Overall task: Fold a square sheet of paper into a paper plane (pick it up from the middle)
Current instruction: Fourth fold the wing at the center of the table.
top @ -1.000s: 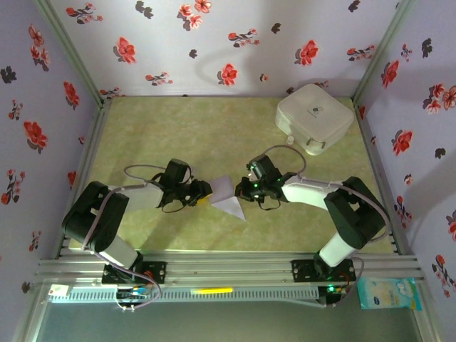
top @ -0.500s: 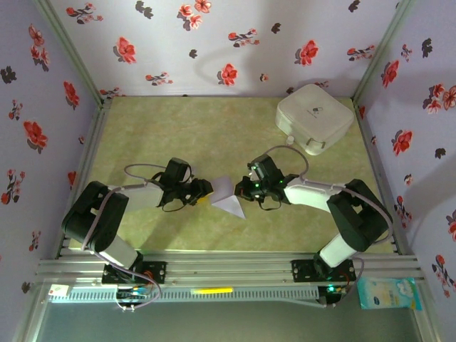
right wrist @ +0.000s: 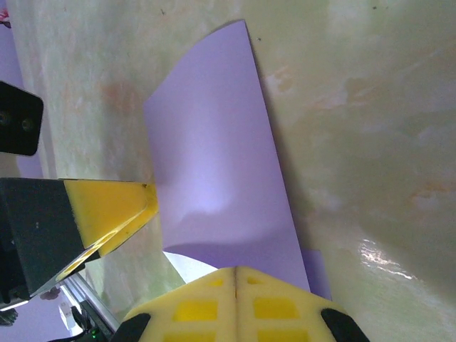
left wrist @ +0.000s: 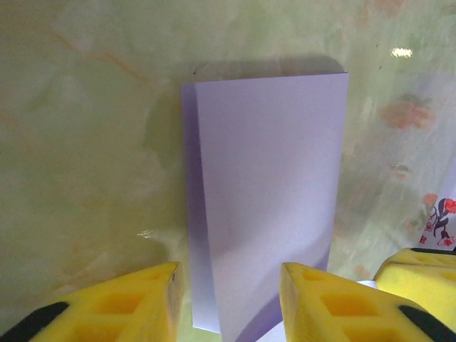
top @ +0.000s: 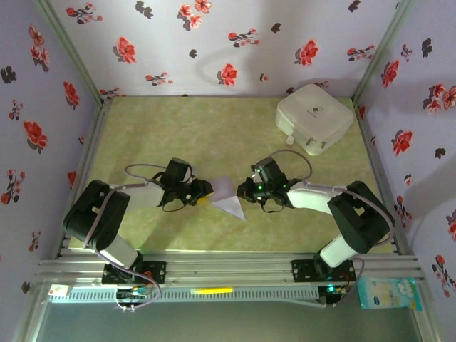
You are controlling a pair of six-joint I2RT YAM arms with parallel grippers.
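The square sheet of paper [top: 228,198] lies folded on the green table between my two grippers. It is pale lavender, with a pointed corner toward the near edge in the top view. In the left wrist view the sheet [left wrist: 267,199] is a doubled strip whose upper layer bows upward. My left gripper [left wrist: 229,274] is open and straddles its near end without touching it. My right gripper [right wrist: 235,274] is shut, its tips together at the edge of the curved sheet [right wrist: 214,164]. From above, the left gripper [top: 205,191] and right gripper [top: 244,192] face each other across the paper.
A white rounded box [top: 313,117] stands at the back right of the table. Flowered walls close in the left, back and right sides. A left finger [right wrist: 114,206] shows just beside the paper in the right wrist view.
The right gripper has stayed almost where it was. The paper and left gripper have barely moved.
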